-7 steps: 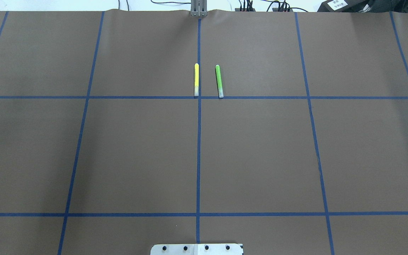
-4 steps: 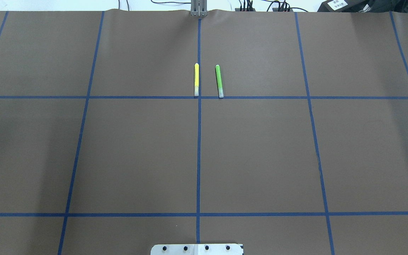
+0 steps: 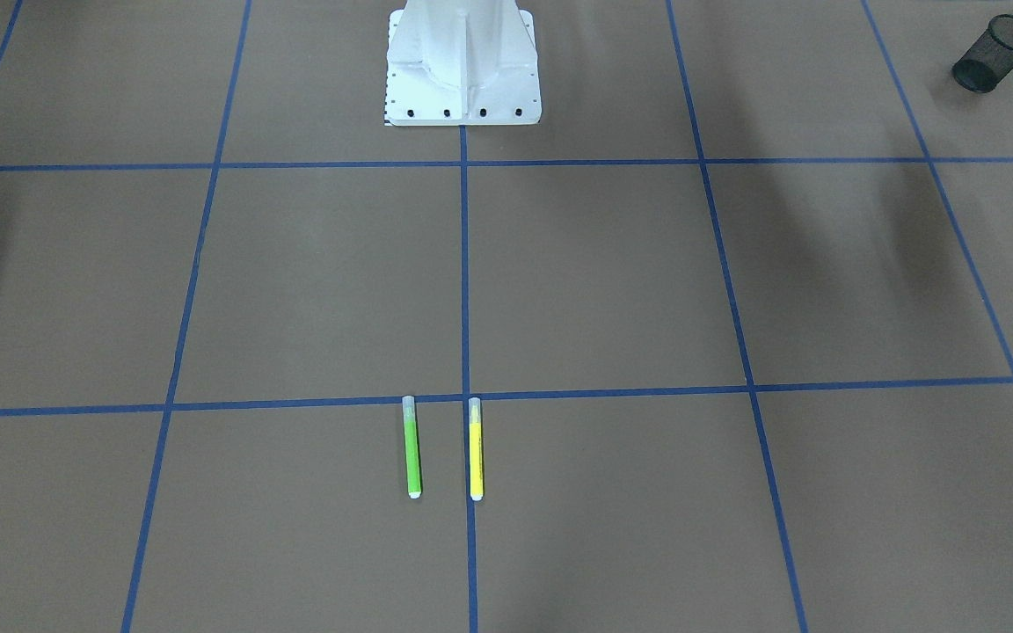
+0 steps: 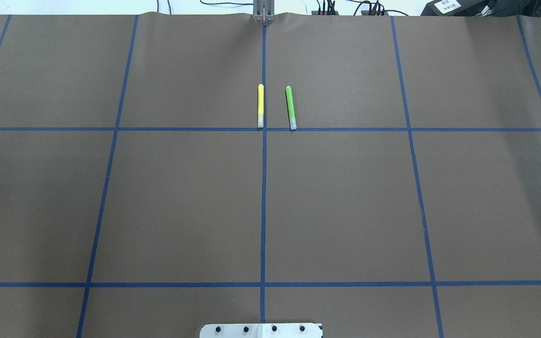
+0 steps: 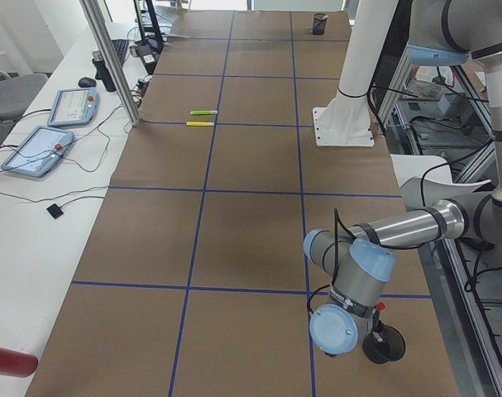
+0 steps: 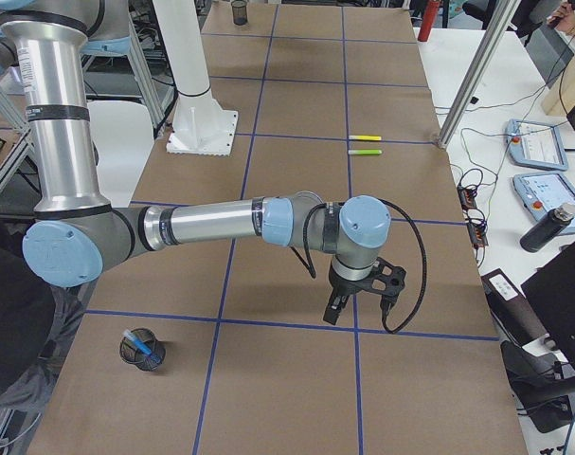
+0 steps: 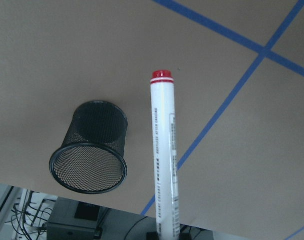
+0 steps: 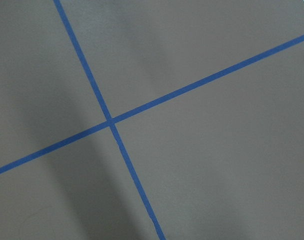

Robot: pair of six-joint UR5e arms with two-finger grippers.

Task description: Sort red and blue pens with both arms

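Left arm (image 5: pixel 408 223) bent low, left gripper (image 7: pixel 161 234) clasping the red pen (image 7: pixel 163 150) near a mesh cup (image 7: pixel 99 125); right arm (image 6: pixel 211 223) outstretched, right gripper (image 6: pixel 356 305) pointing down, wide open; blue pen (image 6: pixel 135 339) stands in second mesh cup (image 6: pixel 126 356).

Yellow marker (image 4: pixel 260 105) and lime-green marker (image 4: pixel 290 107) lie parallel, near each other, on brown table (image 4: pixel 181 197) with blue tape grid (image 4: pixel 263 211). Black mesh cup (image 3: pixel 995 54) near table corner.

Bright, even overhead light; broad soft shadows lie on the counter (image 8: pixel 217 165) below the right pincer (image 6: pixel 353 308). The red pen (image 7: pixel 163 150) looks sharp, its base perhaps blurred.
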